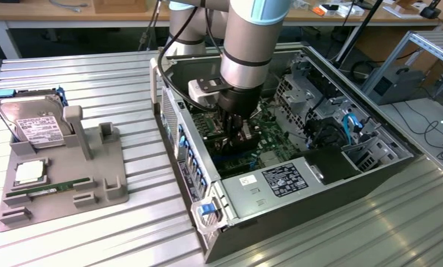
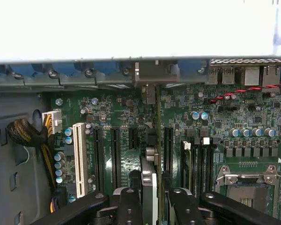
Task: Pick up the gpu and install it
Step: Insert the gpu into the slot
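Note:
My gripper (image 1: 236,132) reaches down into the open computer case (image 1: 206,233), over the green motherboard (image 1: 269,130). It is shut on the gpu (image 1: 247,132), a thin green card held on edge between the black fingers (image 2: 129,206). In the wrist view the gpu (image 2: 156,140) is seen edge-on. It runs in line with the black expansion slots (image 2: 115,154), and its silver end bracket (image 2: 152,72) is up against the case's rear wall. The gripper (image 2: 152,208) clamps the card's near end. I cannot tell whether the card's lower edge sits in a slot.
At the exterior view's left, a grey holder (image 1: 95,183) carries a silver hard drive (image 1: 34,125), a processor chip (image 1: 28,172) and a long memory stick (image 1: 47,190). Inside the case are the power supply (image 1: 277,186), drive cage (image 1: 310,92), a white slot (image 2: 79,157) and a cable bundle (image 2: 30,136).

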You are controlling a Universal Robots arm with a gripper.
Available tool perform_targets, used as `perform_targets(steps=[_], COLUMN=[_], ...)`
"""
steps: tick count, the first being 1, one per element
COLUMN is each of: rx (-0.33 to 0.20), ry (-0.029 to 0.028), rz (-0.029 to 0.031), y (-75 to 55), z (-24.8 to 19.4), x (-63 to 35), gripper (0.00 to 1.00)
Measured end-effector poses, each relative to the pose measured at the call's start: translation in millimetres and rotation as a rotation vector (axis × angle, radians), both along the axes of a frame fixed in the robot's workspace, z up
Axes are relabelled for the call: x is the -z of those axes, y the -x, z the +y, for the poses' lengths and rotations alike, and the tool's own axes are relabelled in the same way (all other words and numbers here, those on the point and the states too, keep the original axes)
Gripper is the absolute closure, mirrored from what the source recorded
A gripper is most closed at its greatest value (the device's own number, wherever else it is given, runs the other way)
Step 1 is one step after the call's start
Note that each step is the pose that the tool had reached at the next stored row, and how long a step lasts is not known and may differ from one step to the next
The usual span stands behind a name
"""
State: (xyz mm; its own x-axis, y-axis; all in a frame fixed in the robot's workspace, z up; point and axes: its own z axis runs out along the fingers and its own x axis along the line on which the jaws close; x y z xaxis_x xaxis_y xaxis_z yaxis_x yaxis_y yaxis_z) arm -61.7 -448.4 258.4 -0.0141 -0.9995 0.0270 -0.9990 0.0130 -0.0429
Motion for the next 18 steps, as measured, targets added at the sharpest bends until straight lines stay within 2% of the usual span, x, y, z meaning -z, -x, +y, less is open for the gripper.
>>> perform_targets(steps=[18], rx=[0.007], ry=[-0.0003], rz=[-0.0001], y=[-2.8], z=[0.0], x=[1.6], gripper=[0.73])
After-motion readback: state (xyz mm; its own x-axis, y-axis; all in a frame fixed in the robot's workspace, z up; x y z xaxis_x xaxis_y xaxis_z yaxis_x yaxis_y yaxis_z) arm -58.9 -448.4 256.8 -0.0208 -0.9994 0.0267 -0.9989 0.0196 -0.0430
